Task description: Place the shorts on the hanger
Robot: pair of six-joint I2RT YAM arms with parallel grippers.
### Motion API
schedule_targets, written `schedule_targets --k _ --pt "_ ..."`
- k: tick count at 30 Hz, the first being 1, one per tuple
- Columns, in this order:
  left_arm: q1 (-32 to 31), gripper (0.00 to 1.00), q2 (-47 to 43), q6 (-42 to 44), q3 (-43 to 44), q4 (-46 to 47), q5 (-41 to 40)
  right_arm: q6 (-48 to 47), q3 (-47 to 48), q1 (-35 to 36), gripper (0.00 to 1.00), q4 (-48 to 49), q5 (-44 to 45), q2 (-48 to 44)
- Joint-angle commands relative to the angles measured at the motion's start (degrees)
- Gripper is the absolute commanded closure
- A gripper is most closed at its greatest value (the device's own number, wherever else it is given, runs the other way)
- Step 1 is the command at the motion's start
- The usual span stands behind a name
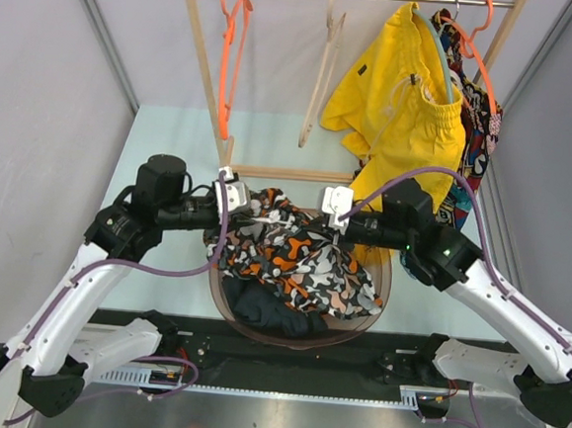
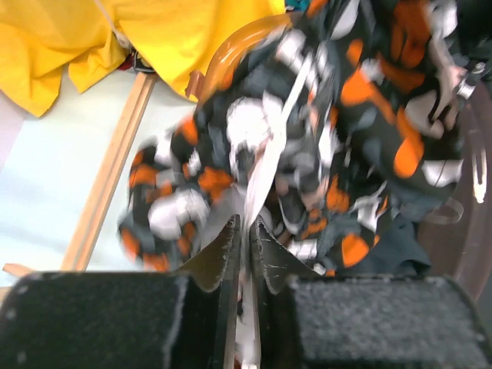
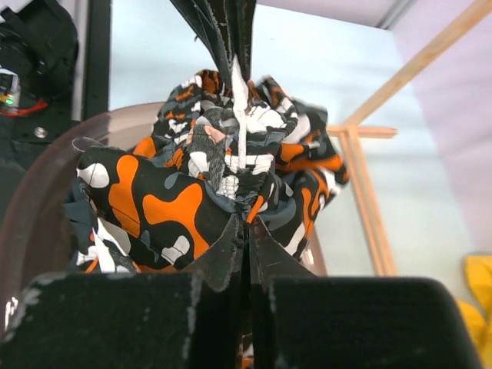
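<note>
The shorts (image 1: 302,260) have a blotch print in orange, black, white & grey, w/ a white cord (image 2: 265,169). The hanger (image 1: 222,80) is bright orange, the 2nd hanger (image 1: 321,78) beige. The yellow shorts (image 1: 404,94) are plain. The bowl (image 1: 341,334) is brown, the table (image 1: 173,136) pale green. My left gripper (image 2: 247,224) & right gripper (image 3: 247,223) are black.
</note>
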Motion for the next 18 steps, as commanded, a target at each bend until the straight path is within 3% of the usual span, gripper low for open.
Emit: schedule_targets --k 1,4,5,7,12,18 --pt "1.05 0.87 -0.74 3.91 -2.26 3.34 -1.75 -5.77 1.18 0.53 1.0 -1.69 3.14 -3.77" --pt "1.05 0.58 -0.03 5.67 -2.7 2.55 0.71 -7.52 1.18 1.4 1.0 -1.69 3.41 -4.82" --pt "1.05 0.36 0.05 6.02 -3.22 2.2 0.63 -7.79 1.18 1.58 1.0 -1.78 2.97 -5.09" --pt "1.22 0.26 -0.21 4.97 -4.19 4.03 -2.51 -9.36 1.1 1.84 1.0 -2.48 2.09 -6.05" --pt "6.75 0.18 1.46 1.72 -4.99 7.29 -1.57 -12.8 1.1 2.72 1.0 -4.85 -0.2 -7.64" --pt "6.85 0.14 4.97 -0.91 -9.11 13.26 -4.47 -14.73 1.1 2.99 1.0 -5.38 -1.51 -8.87"
